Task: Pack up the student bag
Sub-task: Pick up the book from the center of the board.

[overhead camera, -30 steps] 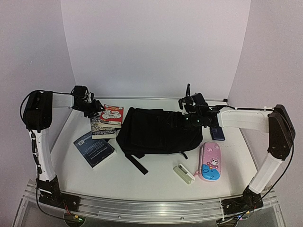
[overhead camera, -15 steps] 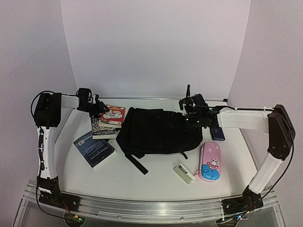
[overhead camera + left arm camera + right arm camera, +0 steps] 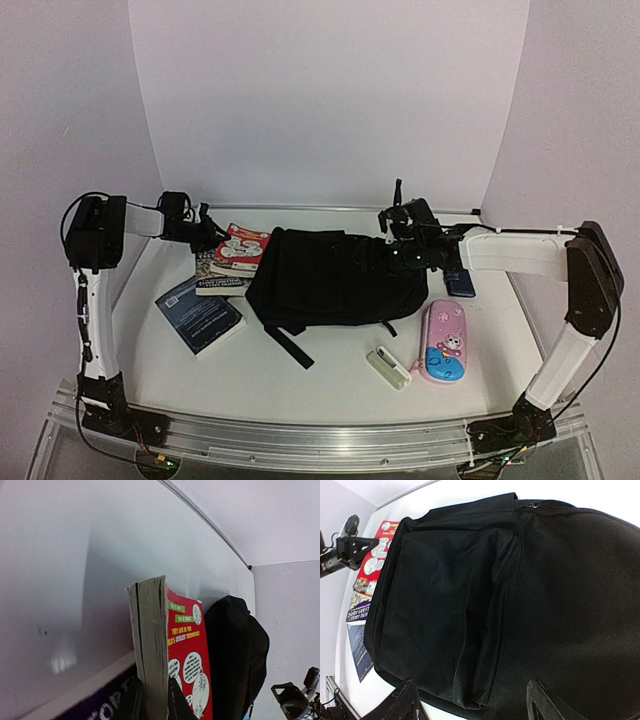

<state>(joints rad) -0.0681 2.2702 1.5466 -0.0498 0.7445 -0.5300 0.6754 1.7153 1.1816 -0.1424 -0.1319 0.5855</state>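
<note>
The student bag [image 3: 330,280] lies flat mid-frame on the counter [image 3: 300,385], no opening showing. The left claw [image 3: 210,235], upper left, is clenched on the edge of the red book [image 3: 240,250]; so thin a hold could let it slip or flop open. The right claw [image 3: 472,702] hangs released over the bag; unopened, the bag would block the book.

The student bag [image 3: 485,605] is matt black woven cloth, faintly creased. The red paperback [image 3: 187,665] has a glossy printed cover and rough, yellowed paper page edges, and the tabletop [image 3: 60,570] is smooth white with a dull sheen. The pink pencil case [image 3: 445,342] looks glossy, and the rail [image 3: 320,440] is brushed metal.
</note>
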